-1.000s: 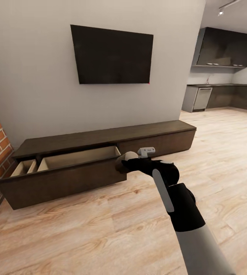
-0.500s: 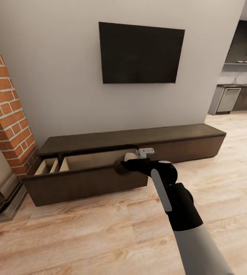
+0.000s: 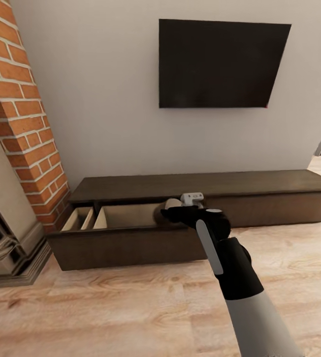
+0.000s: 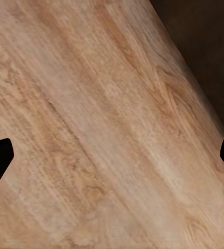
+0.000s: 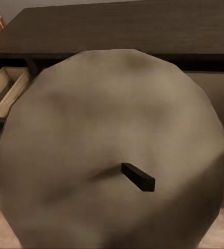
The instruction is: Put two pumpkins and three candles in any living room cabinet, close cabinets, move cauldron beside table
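Candle clamped in right gripper, wick end toward wrist camera, poised just over front edge of cabinet's open drawer; left gripper's fingers spread above floor.

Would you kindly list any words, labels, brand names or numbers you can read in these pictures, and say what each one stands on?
None: no readable text in any view.
The television screen is blank and dark.
The cabinet fronts and top carry no label.
The candle in the right pincer shows a plain top with a dark wick.
The brick column and floor bear no markings.
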